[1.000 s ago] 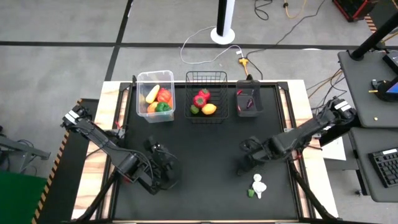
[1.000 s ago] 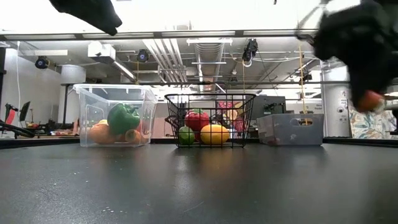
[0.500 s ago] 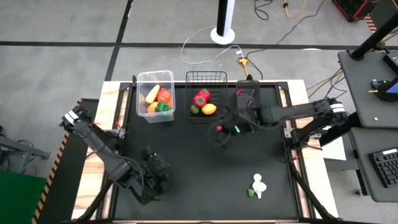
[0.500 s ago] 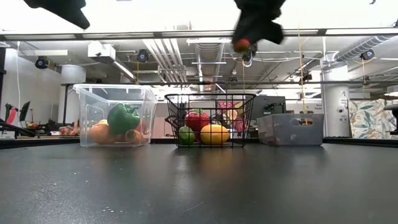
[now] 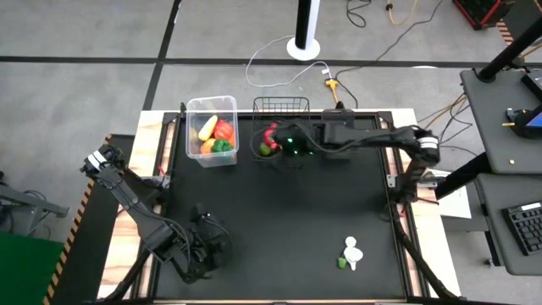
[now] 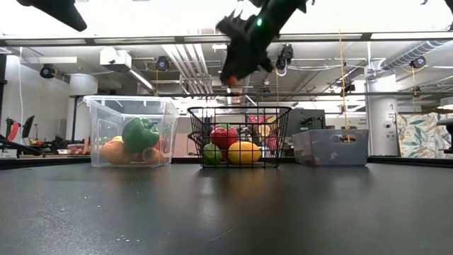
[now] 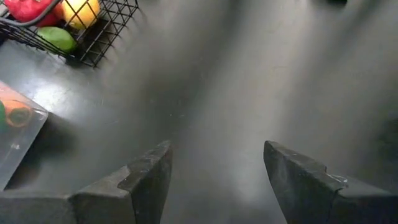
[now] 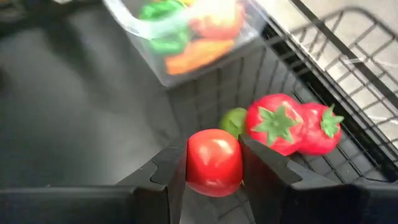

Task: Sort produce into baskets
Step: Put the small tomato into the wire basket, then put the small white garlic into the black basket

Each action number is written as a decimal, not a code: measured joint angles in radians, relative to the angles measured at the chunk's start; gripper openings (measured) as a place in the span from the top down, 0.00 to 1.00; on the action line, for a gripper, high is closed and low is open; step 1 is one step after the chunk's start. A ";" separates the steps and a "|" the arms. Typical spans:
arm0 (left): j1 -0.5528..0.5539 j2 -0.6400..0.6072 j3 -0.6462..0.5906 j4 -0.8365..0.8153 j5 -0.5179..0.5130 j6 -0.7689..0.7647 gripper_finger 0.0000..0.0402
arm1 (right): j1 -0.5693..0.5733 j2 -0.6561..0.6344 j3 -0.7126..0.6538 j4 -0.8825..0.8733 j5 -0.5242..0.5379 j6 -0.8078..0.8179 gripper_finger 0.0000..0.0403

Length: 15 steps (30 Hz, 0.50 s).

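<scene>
My right gripper hangs above the black wire-mesh basket, shut on a small red round fruit; the fruit also shows in the low view, above the basket's rim. In the basket lie two red fruits, a green one and a yellow one. The clear tub at its left holds several pieces. The smoky bin stands at its right, partly under the right arm. My left gripper is open and empty, near the table's near left. My right gripper pinches the red fruit by its two opposite sides between its two fingers. The fingers slant down from the table's right side. The fruit is lifted clear, at the fingers' lower end, above the basket's open top.
A white piece of produce with a small green piece lies on the black mat near the table's near right. The mat's middle is bare. A person-free room with desks shows behind the table.
My right gripper has risen from the table's near right and swung toward the far edge and the left, carrying the red fruit to a place above the wire basket. My left gripper has drawn back a little toward the near left.
</scene>
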 joint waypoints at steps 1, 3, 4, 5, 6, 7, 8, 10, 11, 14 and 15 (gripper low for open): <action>0.000 0.000 0.000 -0.004 0.000 0.000 0.41 | -0.010 0.017 0.000 0.001 -0.001 -0.005 0.68; 0.000 0.000 0.000 -0.012 0.000 0.000 0.41 | -0.027 0.048 0.000 0.001 -0.002 -0.014 0.67; 0.000 0.000 0.000 -0.018 -0.001 0.000 0.41 | -0.033 0.063 0.000 0.001 -0.002 -0.016 0.66; 0.000 0.000 0.000 -0.019 -0.003 0.000 0.41 | -0.039 0.077 0.000 0.001 -0.002 -0.015 0.65; 0.000 0.000 0.000 -0.020 -0.005 0.000 0.41 | -0.044 0.089 0.000 0.001 -0.002 -0.015 0.65; 0.001 0.000 0.000 -0.020 -0.007 0.000 0.41 | -0.047 0.101 0.000 0.002 -0.002 -0.015 0.64; 0.001 0.000 0.000 -0.020 -0.014 0.000 0.41 | -0.051 0.110 0.000 0.002 -0.002 -0.015 0.64; 0.001 0.000 0.000 -0.021 -0.037 0.001 0.41 | -0.052 0.124 -0.001 0.006 -0.002 -0.015 0.63; 0.001 0.000 0.000 -0.020 -0.047 0.001 0.41 | -0.052 0.127 -0.001 0.013 -0.002 -0.015 0.62; 0.001 0.000 0.000 -0.021 -0.059 0.001 0.41 | -0.051 0.130 -0.001 0.021 -0.004 -0.015 0.60; 0.001 0.000 0.000 -0.021 -0.061 0.001 0.41 | -0.051 0.130 -0.001 0.024 -0.004 -0.015 0.59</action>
